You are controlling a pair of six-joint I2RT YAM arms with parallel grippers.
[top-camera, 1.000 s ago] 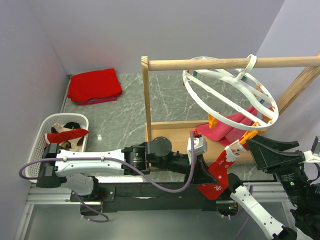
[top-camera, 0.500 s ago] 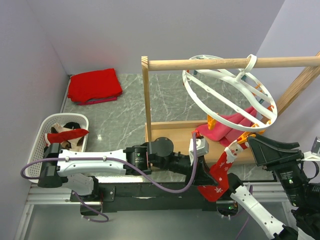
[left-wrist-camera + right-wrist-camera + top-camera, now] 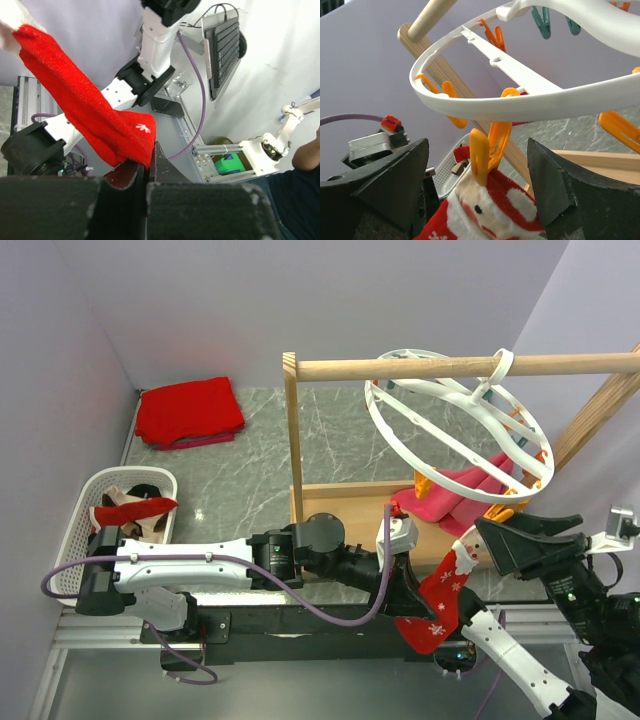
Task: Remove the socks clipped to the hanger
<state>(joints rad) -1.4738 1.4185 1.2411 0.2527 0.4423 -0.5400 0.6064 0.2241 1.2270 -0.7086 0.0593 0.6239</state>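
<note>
While pegged, sock [image 3: 95, 120] pinched in left gripper [image 3: 148, 157]

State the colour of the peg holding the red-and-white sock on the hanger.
Orange. The peg clipped to the sock shows best in the right wrist view.

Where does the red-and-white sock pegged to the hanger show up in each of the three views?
Top external: the sock is lower right of centre, hanging below the hanger's near rim.
Left wrist: a red band from upper left to centre, its toe pinched in the left gripper.
Right wrist: bottom centre, under an orange peg.
Shared landmark: the white hanger ring, in the top and right wrist views only.
</note>
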